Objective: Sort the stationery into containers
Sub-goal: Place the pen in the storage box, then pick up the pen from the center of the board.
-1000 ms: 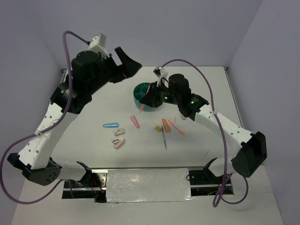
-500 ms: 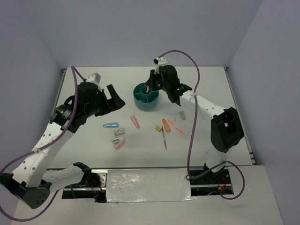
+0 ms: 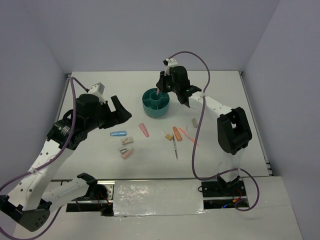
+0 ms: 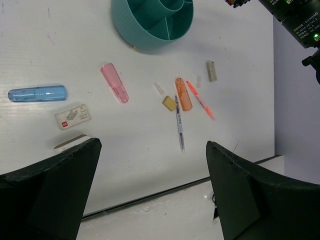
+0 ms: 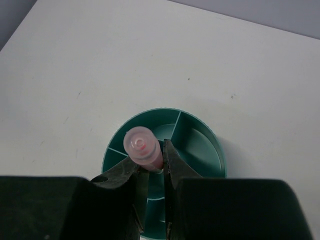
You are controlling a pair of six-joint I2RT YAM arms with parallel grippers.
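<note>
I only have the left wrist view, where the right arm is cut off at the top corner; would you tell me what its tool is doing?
Observer: The right tool is shut on a pink capsule, held upright.
Operator: Thank you. Where is it relative to the tub?
Observer: Right above the tub, near the middle where the dividers meet.
Operator: Does the left tool hide anything from me?
Observer: The top view shows a pink block on the base side of the white block.

The teal tub [image 4: 150,37] is ribbed plastic, the table [image 4: 125,150] smooth and matt.
</note>
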